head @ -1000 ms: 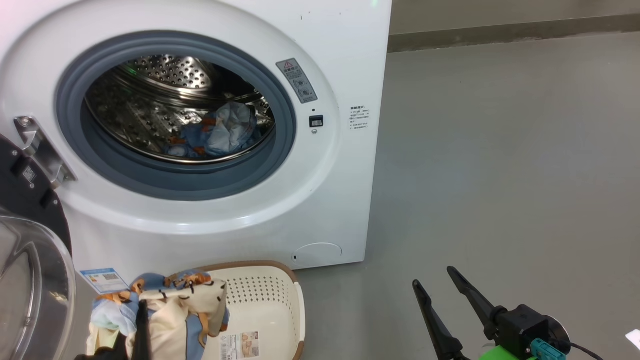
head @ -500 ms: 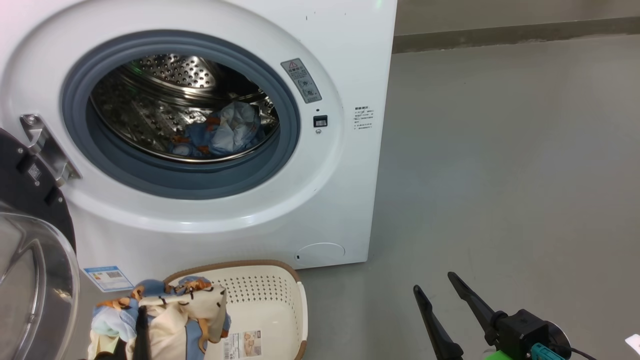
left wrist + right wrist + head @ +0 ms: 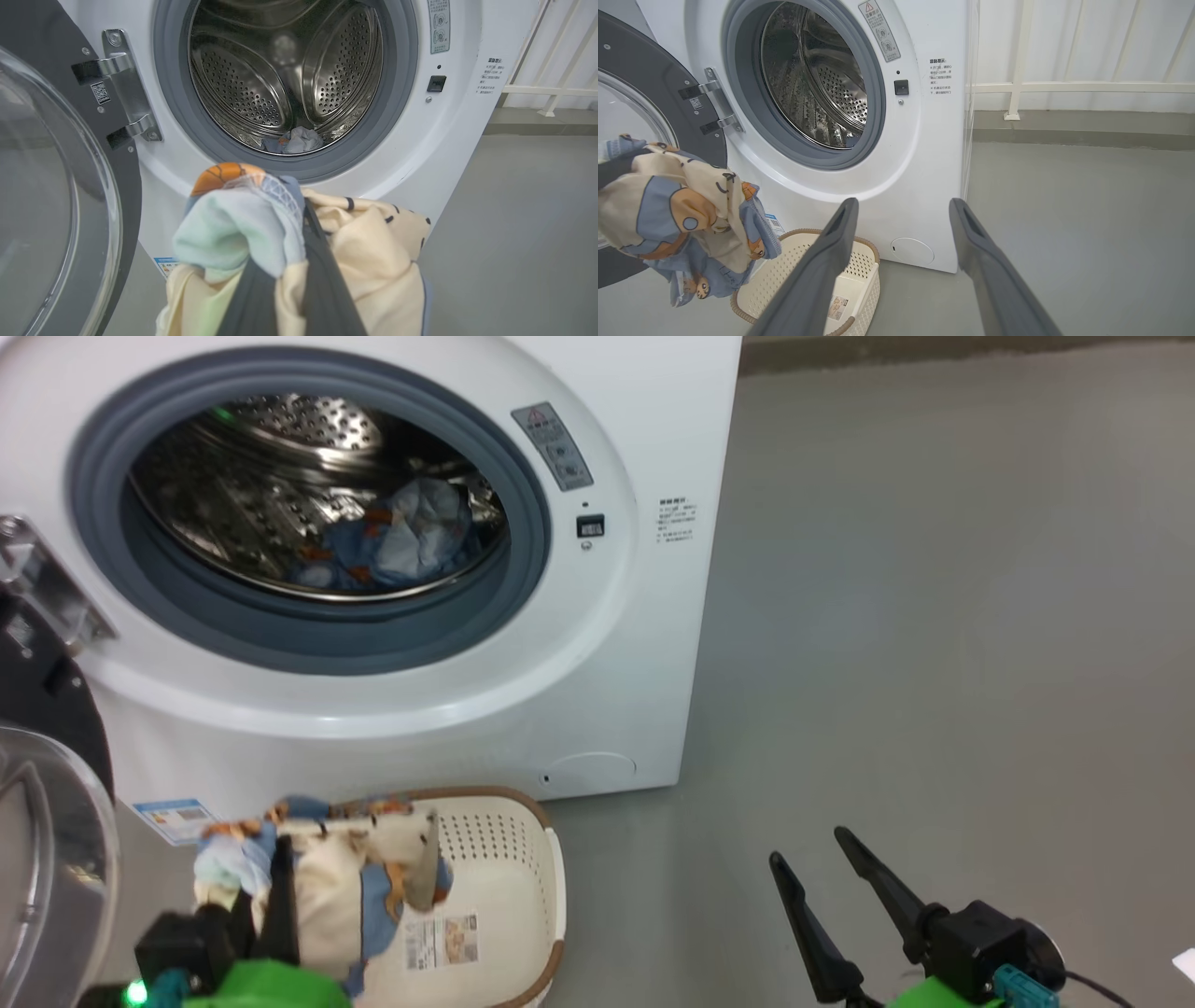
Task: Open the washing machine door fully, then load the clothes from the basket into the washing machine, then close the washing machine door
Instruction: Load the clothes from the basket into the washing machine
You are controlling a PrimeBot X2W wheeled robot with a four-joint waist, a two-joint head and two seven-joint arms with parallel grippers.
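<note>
Soft, even light falls across the washing machine (image 3: 616, 644); its white front reads bright, with no hard shadows, just a faint dark band on the floor (image 3: 934, 616) at its foot. Inside it, the steel drum (image 3: 233, 523) sparkles with small highlights and a green glint near the top. Left of the machine, the washing machine door (image 3: 47, 859) carries pale glare on its glass. The head view is slightly smeared. In the left wrist view the clothes (image 3: 233, 228) before the machine go soft, and the machine's edges bow.
</note>
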